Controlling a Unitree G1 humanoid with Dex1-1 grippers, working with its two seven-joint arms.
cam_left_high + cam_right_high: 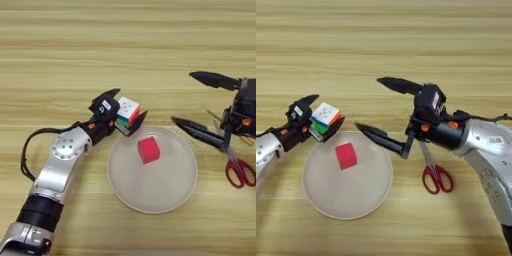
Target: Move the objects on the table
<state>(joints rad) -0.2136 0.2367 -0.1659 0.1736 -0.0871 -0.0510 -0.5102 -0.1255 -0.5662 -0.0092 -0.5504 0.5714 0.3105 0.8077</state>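
Note:
My left gripper [127, 107] is wide open around the puzzle cube [127, 112], white face up with green, red and orange stickers on its sides, just past the plate's far-left rim. The plain red cube [149, 150] lies inside the round off-white plate [175, 192], a little beyond its middle. My right gripper [368, 105] stands wide open to the right of the plate, one finger [398, 85] reaching far out, the other finger [378, 137] low by the plate's right rim, nothing between them.
Red-handled scissors [435, 176] lie on the wooden table [125, 45] right of the plate, partly under my right arm. A black cable [25, 150] loops beside my left forearm.

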